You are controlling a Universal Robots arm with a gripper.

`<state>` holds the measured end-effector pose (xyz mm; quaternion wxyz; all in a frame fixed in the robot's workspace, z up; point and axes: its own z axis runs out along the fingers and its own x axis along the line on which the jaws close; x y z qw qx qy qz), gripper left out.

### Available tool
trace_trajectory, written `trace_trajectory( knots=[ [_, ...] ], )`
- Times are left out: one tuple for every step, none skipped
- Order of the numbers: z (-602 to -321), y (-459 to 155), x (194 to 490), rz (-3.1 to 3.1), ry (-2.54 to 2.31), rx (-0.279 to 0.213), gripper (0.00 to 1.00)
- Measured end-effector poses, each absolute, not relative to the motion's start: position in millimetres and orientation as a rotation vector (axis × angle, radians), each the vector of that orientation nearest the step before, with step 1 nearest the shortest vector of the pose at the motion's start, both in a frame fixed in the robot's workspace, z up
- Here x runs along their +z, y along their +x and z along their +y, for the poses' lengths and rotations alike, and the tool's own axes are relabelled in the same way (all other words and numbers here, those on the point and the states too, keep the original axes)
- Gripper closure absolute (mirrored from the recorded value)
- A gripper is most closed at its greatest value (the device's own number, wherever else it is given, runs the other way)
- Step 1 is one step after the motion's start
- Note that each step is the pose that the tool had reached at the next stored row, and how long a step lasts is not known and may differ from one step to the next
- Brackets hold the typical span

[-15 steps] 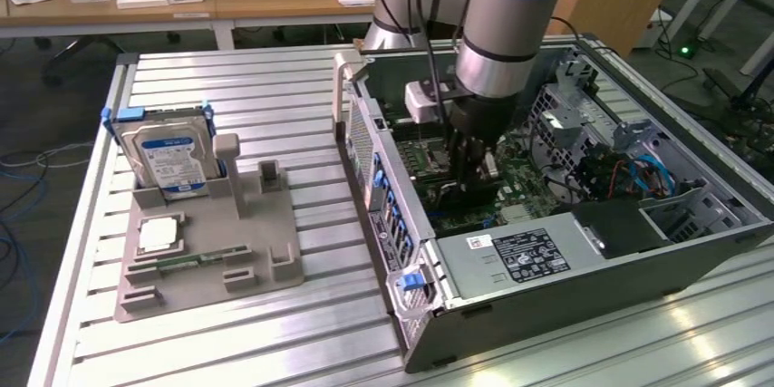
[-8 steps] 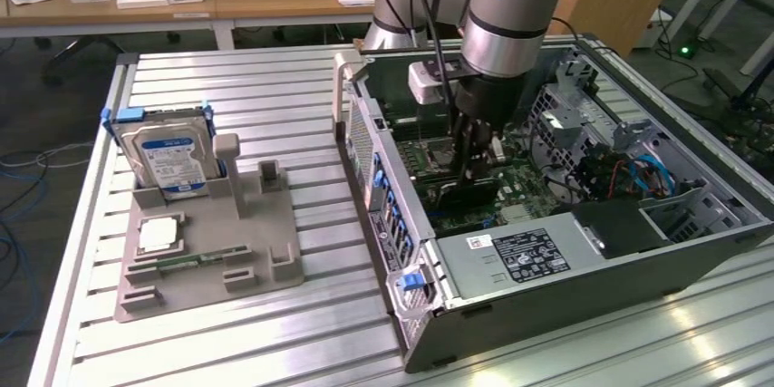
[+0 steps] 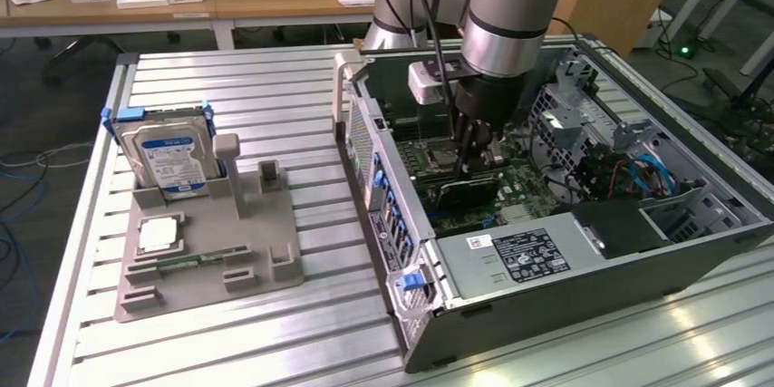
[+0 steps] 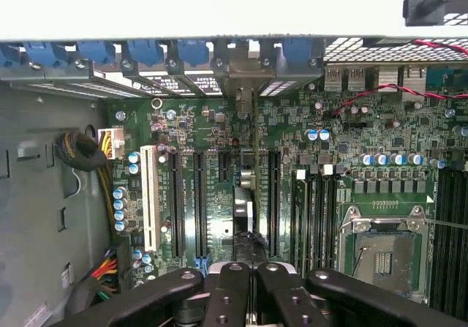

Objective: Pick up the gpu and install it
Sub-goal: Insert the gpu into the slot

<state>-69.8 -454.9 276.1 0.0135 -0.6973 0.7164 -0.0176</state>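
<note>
While the arm reaches down into an open computer case, two views show the scene.

Arm: silver and grey, coming from the top of the exterior view, its wrist pointing straight down into the case (image 3: 677,251).

Gripper (image 3: 474,162): low inside the case, over the motherboard (image 3: 508,189). In the wrist view the gripper (image 4: 248,279) has its two black fingers (image 4: 227,298) pressed close together on the thin top edge of the gpu.

Gpu (image 3: 466,192): a dark flat card, standing on edge between the fingers. In the wrist view the gpu (image 4: 243,217) appears edge-on as a narrow strip, running in line with the long black slots (image 4: 199,203) on the board, its far end at the metal bracket openings in the case wall. Whether it is fully pressed into a slot, I cannot tell.

Motherboard, wrist view: green, with a bare processor socket (image 4: 384,250) to one side of the card.

Table (image 3: 242,79): ribbed metal. At the exterior view's left, a grey holder (image 3: 230,242) carries an upright hard drive (image 3: 169,153) with a blue-and-white label.

Background: wooden desks (image 3: 145,6) beyond the table.
</note>
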Motion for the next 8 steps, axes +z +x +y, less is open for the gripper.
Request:
trace_trajectory(
  knots=[
    [-454.9, -69.8, 276.1, 2.232, -2.172, -0.055, 0.9],
    [-454.9, -69.8, 276.2, 2.232, -2.172, -0.055, 0.89],
    [-454.9, -69.8, 276.1, 2.232, -2.172, -0.055, 0.89],
    [-454.9, -69.8, 276.1, 2.232, -2.172, -0.055, 0.89],
    [-454.9, -69.8, 276.1, 2.232, -2.172, -0.055, 0.89],
    [-454.9, -69.8, 276.1, 2.232, -2.172, -0.055, 0.89],
    [-454.9, -69.8, 276.1, 2.232, -2.172, -0.055, 0.89],
    [-454.9, -69.8, 276.1, 2.232, -2.172, -0.055, 0.89]
  ],
)
